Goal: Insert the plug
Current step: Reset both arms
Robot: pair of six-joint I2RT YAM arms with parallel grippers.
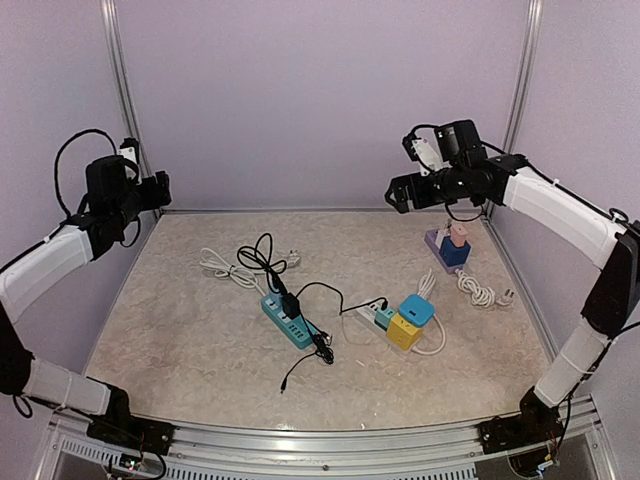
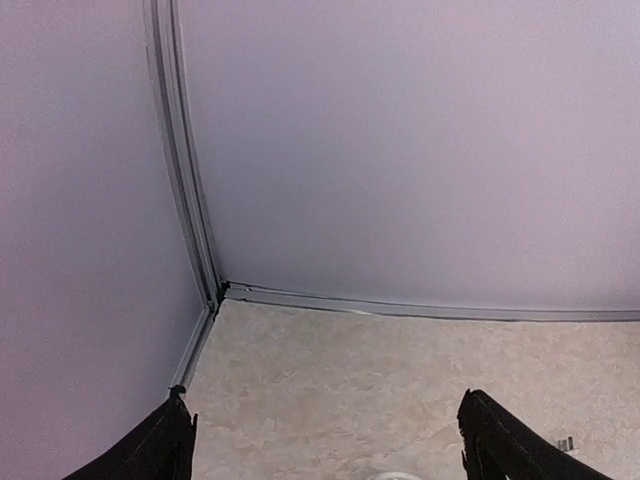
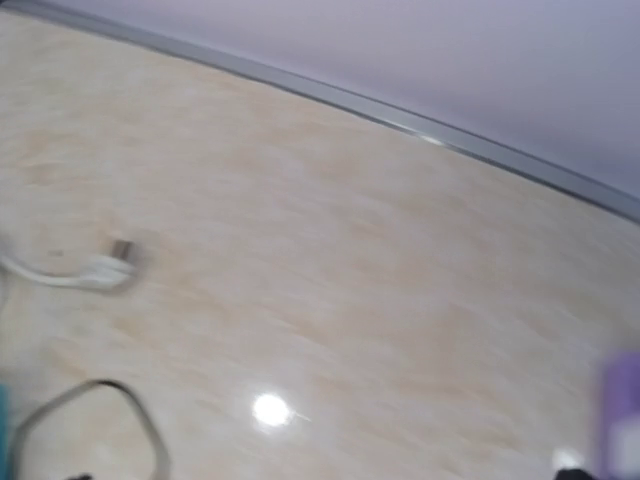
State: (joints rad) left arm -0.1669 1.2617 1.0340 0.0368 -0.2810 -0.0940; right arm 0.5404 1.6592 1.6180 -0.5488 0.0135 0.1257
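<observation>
Over the far left corner of the pale marbled bench (image 1: 180, 370), the white-sleeved left arm (image 1: 55, 255) hangs raised. The left jaws stand wide apart with nothing between them, and their dark fingertips (image 2: 150, 450) frame bare surface in the wrist view.

Further right a loose white cable (image 1: 215, 265) ends in a white plug (image 1: 293, 258) that lies free of any socket. It is just beside a looped black cord (image 1: 262, 252) running down to a teal power strip (image 1: 290, 322).

Next comes a white strip (image 1: 372, 314) carrying a yellow cube adapter (image 1: 404, 331) and a light-blue one (image 1: 417, 309). Near the right wall sits a purple power strip (image 1: 436, 250) bearing a pink-and-blue adapter (image 1: 457, 243), with a coiled white cord (image 1: 480, 290) close by.

The right arm (image 1: 555, 210) hovers high above that strip. The right jaws are apart, though its wrist view is smeared.

By my reading, this is the approach step, with nothing grasped yet. The next move likely calls for lowering onto a free plug, gripping its body, and squaring the prongs to an open socket.
</observation>
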